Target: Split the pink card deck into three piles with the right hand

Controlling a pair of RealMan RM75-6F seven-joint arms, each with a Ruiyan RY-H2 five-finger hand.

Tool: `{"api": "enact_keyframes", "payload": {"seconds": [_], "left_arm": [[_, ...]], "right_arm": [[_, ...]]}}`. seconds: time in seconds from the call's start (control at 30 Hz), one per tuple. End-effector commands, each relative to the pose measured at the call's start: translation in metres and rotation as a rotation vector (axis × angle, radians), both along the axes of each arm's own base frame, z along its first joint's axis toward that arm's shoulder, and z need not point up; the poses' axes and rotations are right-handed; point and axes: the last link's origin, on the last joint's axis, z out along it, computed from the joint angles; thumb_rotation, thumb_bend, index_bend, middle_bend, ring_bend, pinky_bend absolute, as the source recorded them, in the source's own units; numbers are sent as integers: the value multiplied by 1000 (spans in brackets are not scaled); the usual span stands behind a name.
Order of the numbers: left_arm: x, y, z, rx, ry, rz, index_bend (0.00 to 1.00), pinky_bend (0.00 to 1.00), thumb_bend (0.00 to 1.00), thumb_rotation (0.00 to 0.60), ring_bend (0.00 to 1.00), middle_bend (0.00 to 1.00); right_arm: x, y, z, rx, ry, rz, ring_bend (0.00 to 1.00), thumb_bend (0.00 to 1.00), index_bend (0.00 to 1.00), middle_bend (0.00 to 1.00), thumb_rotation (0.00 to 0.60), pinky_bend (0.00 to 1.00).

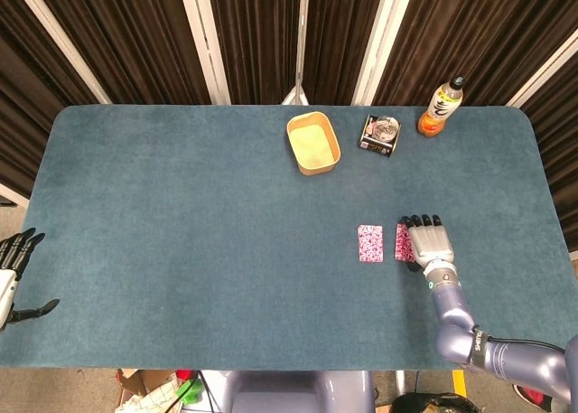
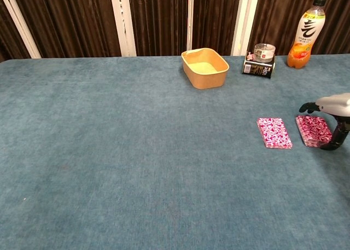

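Two pink patterned card piles lie side by side on the blue table. The left pile [image 1: 370, 243] [image 2: 274, 132] lies free. The right pile [image 1: 402, 241] [image 2: 313, 130] lies flat under my right hand [image 1: 430, 242] [image 2: 333, 112]. The fingers [image 2: 306, 106] are raised off that pile and spread over it, and the thumb stands at its right edge. My left hand [image 1: 13, 270] hangs over the table's left edge with its fingers apart, holding nothing.
A tan tub [image 1: 312, 143] [image 2: 205, 68] stands at the back centre. To its right are a small box with a glass jar [image 1: 381, 134] [image 2: 260, 60] and an orange drink bottle [image 1: 441, 106] [image 2: 305, 33]. Dark curtains hang behind the table.
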Motion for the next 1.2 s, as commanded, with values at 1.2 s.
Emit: {"api": "enact_keyframes", "payload": {"seconds": [1.2], "left_arm": [[1, -1, 0, -3, -4, -10, 0, 0, 0, 600, 0, 0]], "right_arm": [[101, 6, -28, -10, -128, 246, 163, 299, 502, 414, 600, 0]]}}
